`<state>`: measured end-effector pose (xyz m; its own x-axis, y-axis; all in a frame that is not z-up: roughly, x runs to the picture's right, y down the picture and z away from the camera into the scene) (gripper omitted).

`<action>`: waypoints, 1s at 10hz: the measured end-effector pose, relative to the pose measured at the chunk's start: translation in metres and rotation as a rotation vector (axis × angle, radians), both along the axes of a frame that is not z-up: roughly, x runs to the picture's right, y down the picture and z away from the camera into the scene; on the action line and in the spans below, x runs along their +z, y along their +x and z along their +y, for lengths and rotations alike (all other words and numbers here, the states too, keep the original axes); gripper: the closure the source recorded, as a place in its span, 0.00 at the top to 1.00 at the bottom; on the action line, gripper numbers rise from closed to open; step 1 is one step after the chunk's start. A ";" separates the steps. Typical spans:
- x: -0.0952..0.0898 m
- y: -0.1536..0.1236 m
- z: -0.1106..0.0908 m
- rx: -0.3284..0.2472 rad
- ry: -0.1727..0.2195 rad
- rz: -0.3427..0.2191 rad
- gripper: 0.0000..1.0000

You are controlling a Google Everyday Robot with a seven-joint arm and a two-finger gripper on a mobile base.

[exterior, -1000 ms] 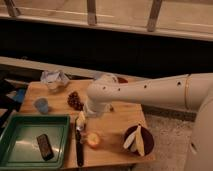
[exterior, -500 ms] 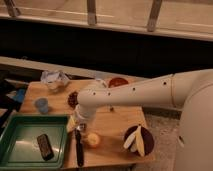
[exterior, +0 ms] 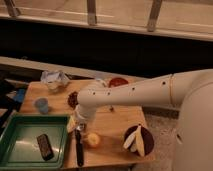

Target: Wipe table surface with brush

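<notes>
The table surface (exterior: pixel 116 122) is a light brown wooden top in the lower middle of the camera view. The brush (exterior: pixel 79 148) is a slim black stick lying on the table along the right edge of the green tray, pointing toward the front edge. My gripper (exterior: pixel 76 125) hangs from the white arm directly over the brush's far end, well above the tabletop. The brush's far end is hidden under the gripper.
A green tray (exterior: pixel 15 124) at the front left holds a short black block (exterior: pixel 45 146). A blue cup (exterior: pixel 42 105), a crumpled bag (exterior: pixel 54 79), a dark red cluster (exterior: pixel 73 99) and a red bowl (exterior: pixel 118 82) sit further back. A round fruit (exterior: pixel 93 140) and a dark bowl (exterior: pixel 137 141) are front right.
The arm has swung left and lower, bringing the gripper from above the table's middle to over the far end of the brush. The brush has not moved.
</notes>
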<state>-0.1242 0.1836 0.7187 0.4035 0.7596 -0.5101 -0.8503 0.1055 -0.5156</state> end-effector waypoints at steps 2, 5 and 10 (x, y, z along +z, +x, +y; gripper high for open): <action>0.009 -0.007 0.011 -0.028 -0.011 -0.007 0.70; 0.014 -0.013 0.017 -0.060 -0.017 0.011 0.70; 0.033 -0.022 0.029 -0.088 -0.044 0.027 0.70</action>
<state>-0.1460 0.2125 0.7518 0.4536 0.6983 -0.5537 -0.8522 0.1580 -0.4988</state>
